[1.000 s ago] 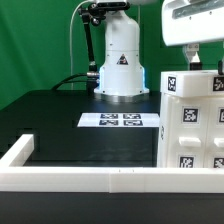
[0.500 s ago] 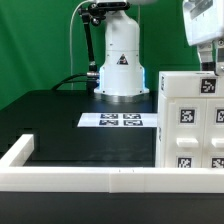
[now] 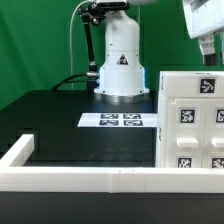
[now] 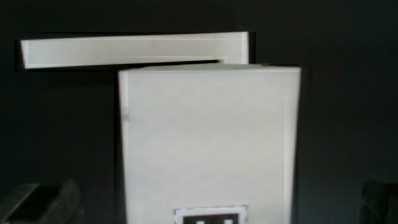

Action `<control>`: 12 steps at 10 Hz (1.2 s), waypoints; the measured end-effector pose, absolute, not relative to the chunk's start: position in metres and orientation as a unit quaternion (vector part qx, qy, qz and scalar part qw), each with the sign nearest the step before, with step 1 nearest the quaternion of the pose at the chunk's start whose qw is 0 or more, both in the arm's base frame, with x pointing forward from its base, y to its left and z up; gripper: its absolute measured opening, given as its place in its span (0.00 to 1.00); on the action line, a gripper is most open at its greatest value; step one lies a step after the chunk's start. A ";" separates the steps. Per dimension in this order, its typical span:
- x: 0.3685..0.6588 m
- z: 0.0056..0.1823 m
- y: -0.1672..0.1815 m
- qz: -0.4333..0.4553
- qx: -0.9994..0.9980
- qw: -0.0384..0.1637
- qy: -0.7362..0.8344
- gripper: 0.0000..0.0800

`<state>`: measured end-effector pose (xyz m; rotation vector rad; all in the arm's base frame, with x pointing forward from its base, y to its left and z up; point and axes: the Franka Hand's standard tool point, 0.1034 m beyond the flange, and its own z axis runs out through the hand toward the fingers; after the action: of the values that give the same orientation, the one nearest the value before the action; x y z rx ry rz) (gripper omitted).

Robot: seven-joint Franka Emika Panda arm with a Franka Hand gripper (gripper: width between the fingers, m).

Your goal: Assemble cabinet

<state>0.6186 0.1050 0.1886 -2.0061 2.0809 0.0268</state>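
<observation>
The cabinet (image 3: pixel 192 120) is a large white box with several black-and-white tags on its face, standing upright at the exterior view's right. My gripper (image 3: pixel 207 52) hangs above its top at the upper right, clear of it. In the wrist view the cabinet (image 4: pixel 210 120) fills the middle, with one tag (image 4: pixel 214 214) near the gripper (image 4: pixel 210 205). The dark fingers (image 4: pixel 43 200) stand wide apart on either side of the box without touching it. The gripper is open and holds nothing.
The marker board (image 3: pixel 120 121) lies flat on the black table in front of the white robot base (image 3: pixel 121 60). A low white border rail (image 3: pixel 90 178) runs along the front and left edges. A white rail (image 4: pixel 134 50) also shows beyond the cabinet in the wrist view.
The gripper has risen from the cabinet's top and shifted toward the exterior view's right. The cabinet has shifted slightly to the left.
</observation>
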 end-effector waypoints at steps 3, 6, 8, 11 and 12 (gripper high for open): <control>0.614 0.181 0.109 0.005 -0.727 0.119 0.677 1.00; 0.630 0.193 0.111 -0.032 -0.901 0.079 0.426 1.00; 0.630 0.195 0.112 -0.037 -0.934 0.073 0.347 1.00; 0.630 0.193 0.111 -0.046 -0.973 0.065 0.214 1.00; 0.630 0.192 0.110 -0.053 -0.990 0.051 0.118 1.00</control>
<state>0.6296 0.1102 0.1918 -3.0148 0.3586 -0.1620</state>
